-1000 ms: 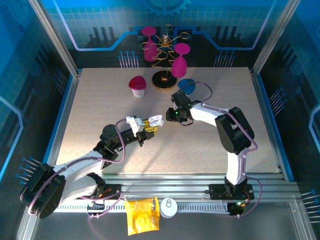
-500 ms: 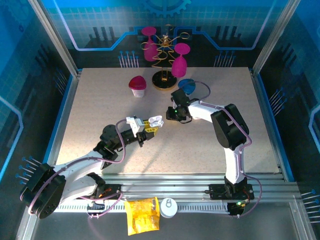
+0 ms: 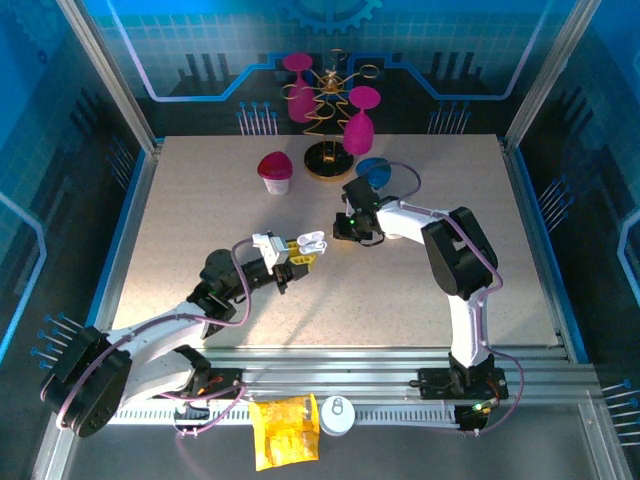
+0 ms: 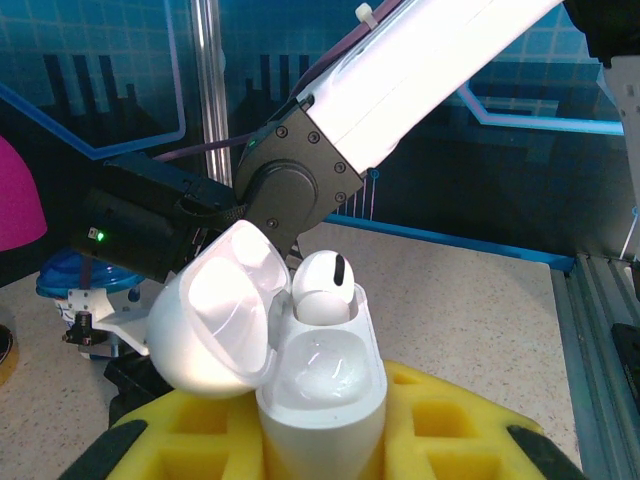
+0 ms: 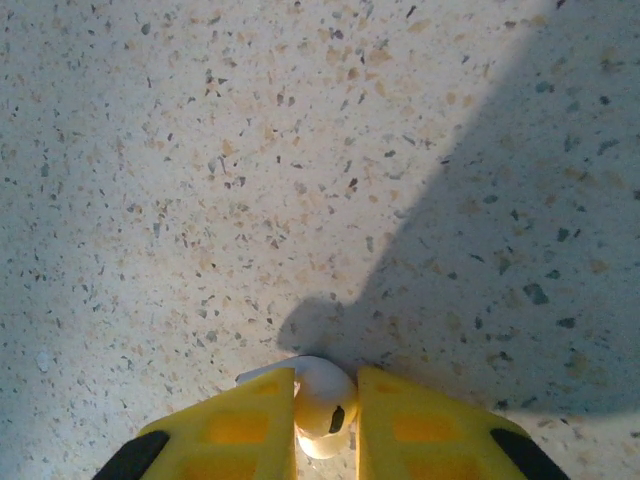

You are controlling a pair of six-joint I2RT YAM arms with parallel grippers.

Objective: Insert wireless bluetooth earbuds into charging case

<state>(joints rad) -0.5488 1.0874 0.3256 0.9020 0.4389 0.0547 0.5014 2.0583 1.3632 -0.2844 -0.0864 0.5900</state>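
The left claw grips the open case near bench centre, one earbud seated. The right claw pinches a second earbud.

Glare on charging case; hard shadow across bright tabletop

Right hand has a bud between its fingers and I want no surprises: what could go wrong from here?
1. The right hand grips the earbud only at its very tips, so it may slip or twist when lifted.
2. The charging case in the left hand holds a seated earbud, and its open lid leans close beside the opening; a skewed approach could knock either.
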